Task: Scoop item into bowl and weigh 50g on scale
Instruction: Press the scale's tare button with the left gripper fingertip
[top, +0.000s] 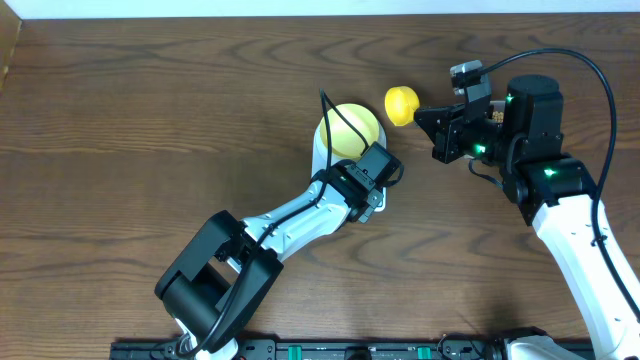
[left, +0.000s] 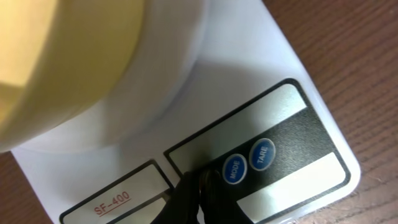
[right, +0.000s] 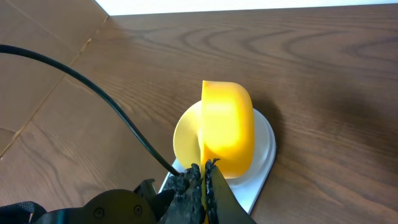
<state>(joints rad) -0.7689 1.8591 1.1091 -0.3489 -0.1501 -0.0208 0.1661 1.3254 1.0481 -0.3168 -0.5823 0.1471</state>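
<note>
across the whole overhead frame, a dark wood table (top: 150, 90). the left arm (top: 290, 225) runs from lower left up to centre; the right arm (top: 585, 240) comes in from the lower right.

at centre is the white scale (left: 249, 74), mostly covered by the left arm when seen from above. the pale yellow-green bowl (top: 350, 128) sits on its platform.

the yellow scoop (right: 229, 127) hangs just upper right of the bowl in the overhead view, tipped on its side, its handle pinched by the right gripper (right: 204, 177). the scoop's inside is turned away – contents cannot be told.

the left gripper (left: 200, 186) has its fingers pressed together with nothing between them, tips down at the scale's front panel – right against the mode button (left: 232, 169), with the tare button (left: 262, 154) just beside.
</note>
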